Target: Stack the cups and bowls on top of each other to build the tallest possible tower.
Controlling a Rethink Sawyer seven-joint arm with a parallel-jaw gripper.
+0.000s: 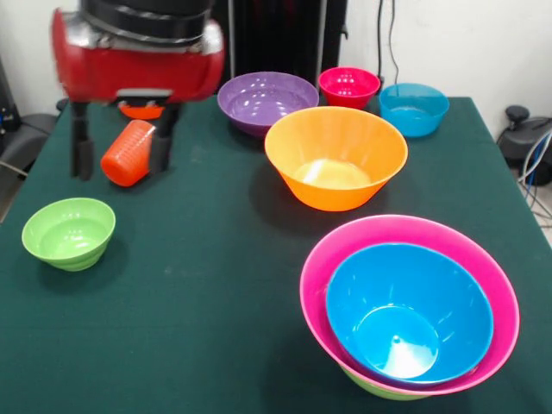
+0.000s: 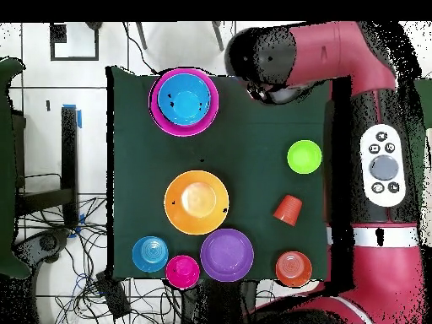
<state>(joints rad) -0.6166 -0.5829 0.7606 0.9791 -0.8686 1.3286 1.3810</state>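
Front view: red-and-black gripper (image 1: 121,155) w/ two dark fingers spread wide, the orange-red ribbed plastic tumbler (image 1: 128,153) lying tilted on its side on the table well beyond and below them; no contact. Small green plastic bowl (image 1: 68,233) nearer the camera. Large pink bowl (image 1: 345,237) holds a blue bowl (image 1: 408,312), green rim under it.

Overhead view: tumbler (image 2: 288,209) tipped over betw. small green bowl (image 2: 305,157) & small orange bowl (image 2: 294,268). Pink stack (image 2: 212,99) well apart. Large orange bowl (image 2: 196,202) mid-cloth.
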